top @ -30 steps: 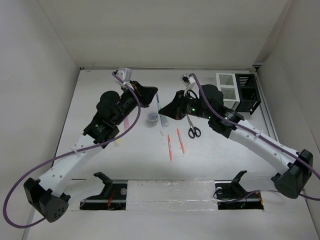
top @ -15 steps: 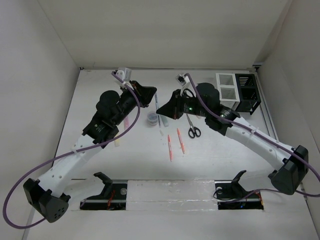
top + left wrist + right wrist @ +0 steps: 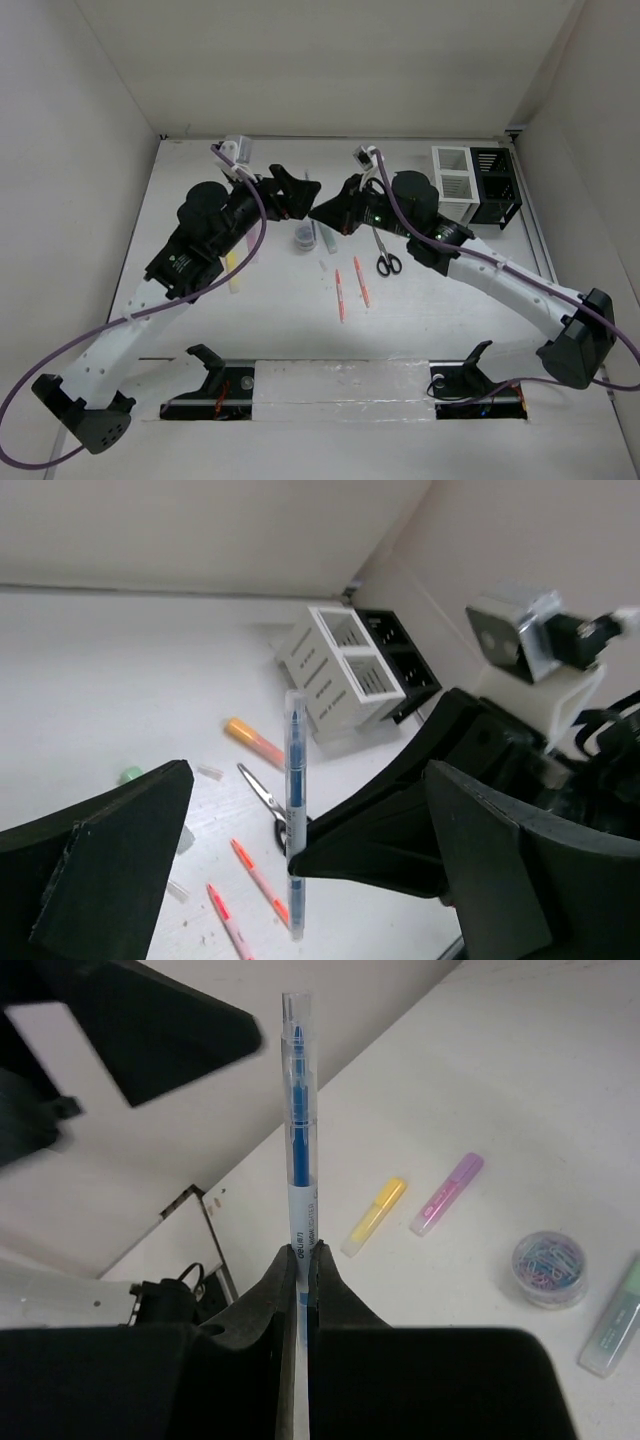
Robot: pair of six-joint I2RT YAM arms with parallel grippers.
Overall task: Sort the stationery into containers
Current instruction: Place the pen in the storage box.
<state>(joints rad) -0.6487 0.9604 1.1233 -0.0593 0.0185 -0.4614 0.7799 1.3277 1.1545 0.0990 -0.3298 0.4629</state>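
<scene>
Pen [image 3: 298,1140], a clear barrel with blue inside, stands upright in the right end effector [image 3: 303,1260], whose jaws are closed tight on its lower end, so most of its length rises free above them. The left end effector [image 3: 302,185] is spread wide around that same pen, touching nothing and carrying nothing.

From where I stand, the job now looks like taking this pen to the white organizer [image 3: 452,172], which sits beside the black organizer [image 3: 497,185] in the far right corner. I would let the left arm draw clear first, then swing the pen across slowly. Gripped so low, it could pivot. Line it over one compartment, lower it well inside, and only then let go.

Below lie scissors [image 3: 385,250], two orange-red pens [image 3: 340,293], a yellow highlighter [image 3: 373,1215], a pinkish-purple one [image 3: 446,1193], and a small tub of paper clips [image 3: 547,1268].

The tabletop [image 3: 450,320] is plain white and matte, boxed in by pale walls at the back and both sides.
</scene>
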